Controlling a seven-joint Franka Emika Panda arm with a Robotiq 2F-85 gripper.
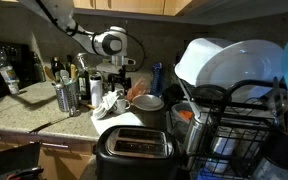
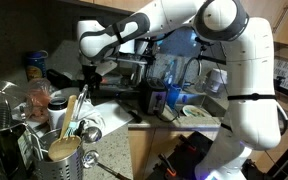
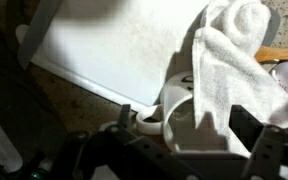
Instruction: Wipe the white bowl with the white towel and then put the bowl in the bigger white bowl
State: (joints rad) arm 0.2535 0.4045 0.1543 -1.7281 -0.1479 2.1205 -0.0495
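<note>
Two bowls belong to this job, yet only one shows plainly. At the left of the counter in an exterior view stands a utensil holder (image 1: pixel 66 96). Just right of it lies the towel (image 1: pixel 108 103), a crumpled white heap. The pincer (image 1: pixel 112 78) hangs just above the heap, jaws spread and pinching nothing. In the wrist view the towel (image 3: pixel 229 60) drapes in loose folds over a white mug (image 3: pixel 174 118) with a handle, beside a flat white board (image 3: pixel 114 45). The pincer (image 3: pixel 169 155) hovers over them, its dark fingers wide apart.

The small bowl I cannot make out for certain; it may sit under or behind the towel.

Right of the towel sits the big bowl (image 1: pixel 146 100), thick white rim, darker inside. A toaster (image 1: pixel 134 148) stands in front of it. Farthest right is a dish rack (image 1: pixel 246 108) holding large white dishes.

The towel looks light, soft and limp, so it should bunch and trail. A raised fold near the top of the heap is likely the best hold, clear of the mug. The bowls look hard, glazed and breakable, so probably slippery. A rim pinch seems the safest hold, with a gentle set-down.
</note>
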